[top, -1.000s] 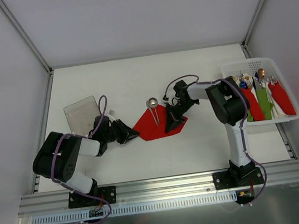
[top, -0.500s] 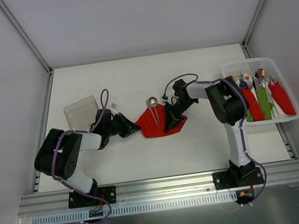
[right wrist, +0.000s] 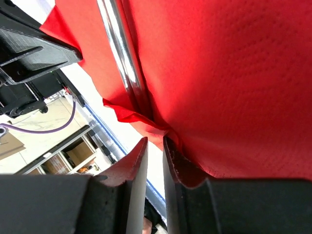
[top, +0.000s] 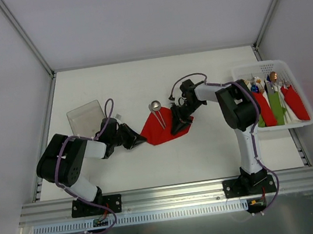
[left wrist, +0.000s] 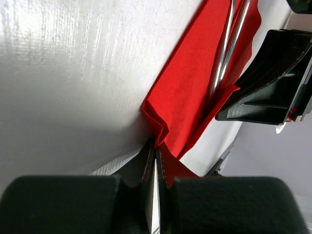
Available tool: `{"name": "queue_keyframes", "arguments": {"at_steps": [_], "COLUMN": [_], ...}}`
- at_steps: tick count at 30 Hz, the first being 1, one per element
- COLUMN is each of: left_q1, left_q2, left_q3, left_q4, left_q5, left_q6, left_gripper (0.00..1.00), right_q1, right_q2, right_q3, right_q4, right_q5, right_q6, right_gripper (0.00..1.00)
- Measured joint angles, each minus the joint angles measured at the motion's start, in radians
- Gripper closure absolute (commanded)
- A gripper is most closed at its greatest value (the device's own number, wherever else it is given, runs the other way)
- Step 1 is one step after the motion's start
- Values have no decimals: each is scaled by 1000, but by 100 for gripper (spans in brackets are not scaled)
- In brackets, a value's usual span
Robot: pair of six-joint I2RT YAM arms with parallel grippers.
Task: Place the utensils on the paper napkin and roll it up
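Placing looks done and rolling has barely begun: the paper napkin (top: 157,132) lies mostly flat on the desk (top: 111,88), with only its corners lifted and creased.

The left fingers (left wrist: 141,165) are pressed together on the napkin's 8 o'clock corner, and the paper buckles into a fold right at their tips. At 5 o'clock the right fingers (right wrist: 134,165) stand a narrow slit apart. A crumpled edge of the napkin meets their tips, but I cannot tell whether it is actually clamped.

Between the 2 sets of fingers lie the utensils (top: 159,116), at least 2 slim silver handles side by side on the red paper, just beside the right fingers and apart from the left. Their spoon bowl (top: 155,105) sticks out past the napkin toward 12 o'clock.

What is left, in my judgement, is wrapping the paper over the handles and rolling it shut.
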Motion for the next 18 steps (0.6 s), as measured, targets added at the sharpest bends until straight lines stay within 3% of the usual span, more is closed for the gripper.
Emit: {"name": "queue_keyframes", "arguments": {"at_steps": [18], "left_q1": [2], "left_q2": [6], "left_q3": [-1], "left_q4": [5], "left_q5": [5], "left_q6": [-14], "left_gripper": [100], "right_q1": [49], "right_q2": [-6], "right_q3": [64], "right_q4": [21], "right_q5": [-69], "right_q6": [-29], "right_gripper": [80]}}
